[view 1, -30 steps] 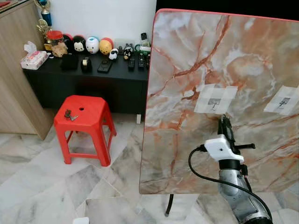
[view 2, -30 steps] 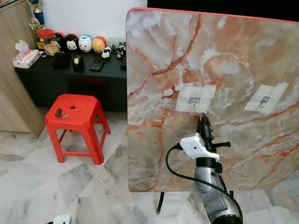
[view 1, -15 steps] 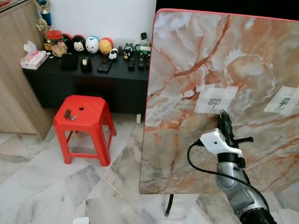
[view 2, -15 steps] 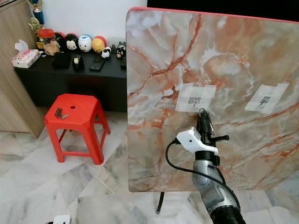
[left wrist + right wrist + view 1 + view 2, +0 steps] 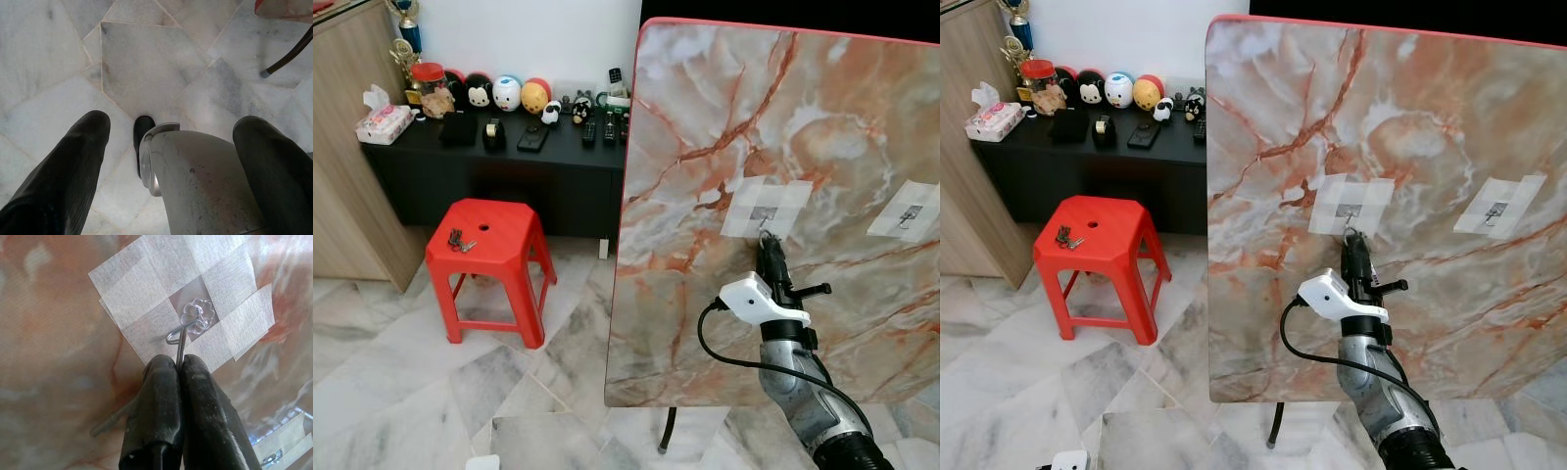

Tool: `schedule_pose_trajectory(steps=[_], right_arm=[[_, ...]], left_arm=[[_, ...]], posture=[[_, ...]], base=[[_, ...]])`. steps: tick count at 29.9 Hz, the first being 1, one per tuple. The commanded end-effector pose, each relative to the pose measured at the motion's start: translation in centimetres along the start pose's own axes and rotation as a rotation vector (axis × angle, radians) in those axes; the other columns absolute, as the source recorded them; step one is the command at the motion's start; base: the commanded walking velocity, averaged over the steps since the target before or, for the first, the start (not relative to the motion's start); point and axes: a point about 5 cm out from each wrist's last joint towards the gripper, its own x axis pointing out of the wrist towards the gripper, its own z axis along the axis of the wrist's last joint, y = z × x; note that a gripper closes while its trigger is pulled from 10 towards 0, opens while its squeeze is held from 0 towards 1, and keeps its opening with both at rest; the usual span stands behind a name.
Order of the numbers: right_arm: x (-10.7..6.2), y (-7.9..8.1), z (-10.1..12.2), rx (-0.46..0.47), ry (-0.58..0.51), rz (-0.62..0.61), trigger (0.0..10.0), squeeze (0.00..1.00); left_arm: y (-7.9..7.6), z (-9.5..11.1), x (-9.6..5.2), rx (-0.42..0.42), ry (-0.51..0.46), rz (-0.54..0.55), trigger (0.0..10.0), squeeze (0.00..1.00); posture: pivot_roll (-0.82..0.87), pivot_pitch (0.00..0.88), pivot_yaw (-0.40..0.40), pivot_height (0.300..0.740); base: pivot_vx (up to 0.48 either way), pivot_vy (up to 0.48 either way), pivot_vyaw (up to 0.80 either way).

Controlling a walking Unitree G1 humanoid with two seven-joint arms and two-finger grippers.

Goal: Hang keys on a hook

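My right gripper (image 5: 766, 243) is raised against the upright marble board (image 5: 705, 117), just below the left taped hook (image 5: 762, 213). In the right wrist view its fingers (image 5: 164, 382) are shut on a thin metal key ring (image 5: 180, 340). The ring's top touches the clear flower-shaped hook (image 5: 197, 317) on its white tape patch. A small bunch of keys (image 5: 460, 241) lies on the red stool (image 5: 494, 250) at the left. My left gripper (image 5: 173, 122) hangs open over the floor.
A second taped hook (image 5: 909, 211) sits further right on the board. A black cabinet (image 5: 509, 162) with toys and remotes stands behind the stool, with a wooden cupboard (image 5: 342, 166) at the far left. The board's dark leg (image 5: 666, 431) stands on the marble floor.
My right gripper has risen and shifted left along the board, bringing the ring from below the tape patch up to the hook. The stool and keys have not moved.
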Motion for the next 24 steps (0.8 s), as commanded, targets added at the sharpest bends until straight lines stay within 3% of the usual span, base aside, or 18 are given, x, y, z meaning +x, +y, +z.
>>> schedule_pose_trajectory(steps=[1,24], right_arm=[[0.64,-0.36,0.07,-0.023,-0.01,-0.007,10.0,0.0],[0.6,0.21,0.05,-0.061,0.008,0.041,10.0,0.0]], left_arm=[[-0.32,-0.54,-0.1,0.0,0.021,-0.01,10.0,0.0],[-0.27,-0.49,-0.09,0.003,0.02,-0.008,10.0,0.0]], posture=[[0.01,0.0,-0.124,0.74],[0.0,0.0,-0.123,0.74]], base=[[0.0,0.0,0.0],[0.0,0.0,0.0]])
